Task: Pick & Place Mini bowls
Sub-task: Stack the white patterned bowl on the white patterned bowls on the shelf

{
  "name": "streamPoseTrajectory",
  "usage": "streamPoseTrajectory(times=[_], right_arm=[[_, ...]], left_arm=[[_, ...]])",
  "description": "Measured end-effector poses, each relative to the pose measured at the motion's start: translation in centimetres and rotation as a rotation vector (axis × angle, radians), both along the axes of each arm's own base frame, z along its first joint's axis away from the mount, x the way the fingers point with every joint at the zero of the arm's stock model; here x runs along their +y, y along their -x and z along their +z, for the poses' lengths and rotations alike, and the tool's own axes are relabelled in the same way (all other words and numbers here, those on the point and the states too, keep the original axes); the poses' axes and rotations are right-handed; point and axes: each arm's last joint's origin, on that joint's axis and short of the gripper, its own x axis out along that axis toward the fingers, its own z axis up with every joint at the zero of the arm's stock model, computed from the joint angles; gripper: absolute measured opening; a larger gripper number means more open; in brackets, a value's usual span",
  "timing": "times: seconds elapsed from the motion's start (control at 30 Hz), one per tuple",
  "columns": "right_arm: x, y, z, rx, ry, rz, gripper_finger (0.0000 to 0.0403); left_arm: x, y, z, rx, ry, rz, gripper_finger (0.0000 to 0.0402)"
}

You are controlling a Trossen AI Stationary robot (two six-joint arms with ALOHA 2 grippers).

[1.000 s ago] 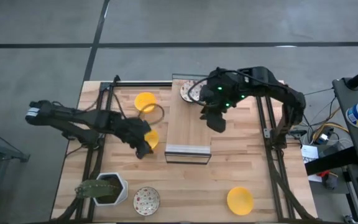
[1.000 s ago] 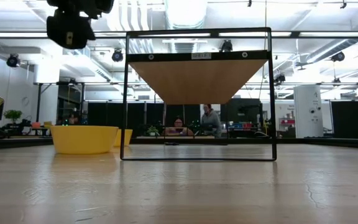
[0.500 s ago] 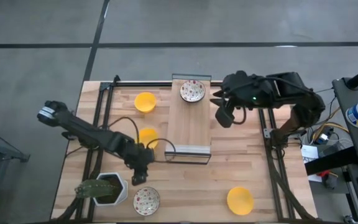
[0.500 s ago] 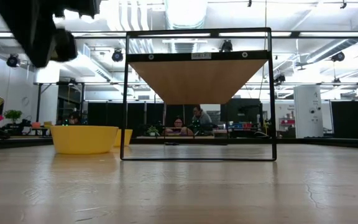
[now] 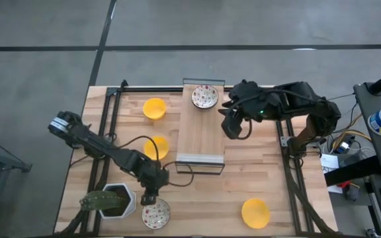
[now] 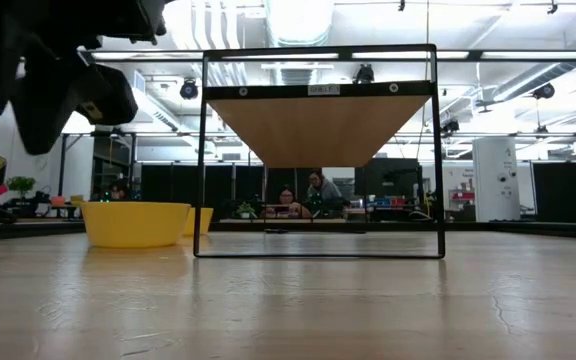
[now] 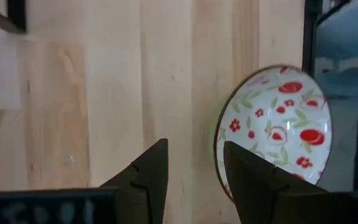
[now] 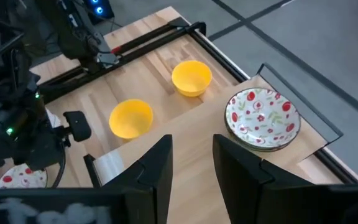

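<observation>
My left gripper [image 5: 149,193] is open and hangs just on the far side of a white bowl with a red-green pattern [image 5: 155,213] near the table's near edge. In the left wrist view the patterned bowl [image 7: 272,130] lies beside one finger of the left gripper [image 7: 194,177]. My right gripper [image 5: 233,127] is open above the right edge of the raised wooden shelf [image 5: 202,135]. Another patterned bowl [image 5: 204,97], seemingly stacked on a second one, sits at the shelf's far end. Yellow bowls rest on the table at far left [image 5: 154,108], centre left [image 5: 156,147] and near right [image 5: 255,212].
A white hexagonal pot with a green plant [image 5: 111,200] stands close to the left of the near patterned bowl. The shelf's black wire frame [image 6: 318,150] rises at the table's middle. Black rails [image 5: 104,132] run along both sides. People sit in the room behind.
My left gripper has swung from the centre-left yellow bowl toward the table's near edge and now hangs by the patterned bowl next to the pot. My right arm has drawn back a little toward the right, uncovering the bowl on the shelf.
</observation>
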Motion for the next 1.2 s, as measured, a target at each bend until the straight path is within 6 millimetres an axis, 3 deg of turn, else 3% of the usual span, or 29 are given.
streamPoseTrajectory(times=[0.17, 0.53, 1.03, 1.2], right_arm=[[0.6, -0.8, -0.6, 0.022, -0.001, 0.014, 0.0110], [1.7, -0.6, -0.4, -0.005, -0.016, 0.021, 0.0094], [2.5, -0.4, -0.4, -0.022, -0.044, 0.023, 0.0072], [3.1, -0.3, -0.4, -0.032, -0.062, 0.023, 0.0071]], left_arm=[[-0.9, 0.1, -0.5, 0.000, -0.009, -0.043, 0.0147], [-3.0, 0.5, -0.4, -0.032, 0.030, -0.052, 0.0147], [-3.5, -0.4, -3.8, 0.053, -0.059, -0.032, 0.0146], [-3.5, -0.4, -3.9, 0.061, -0.056, -0.030, 0.0110]])
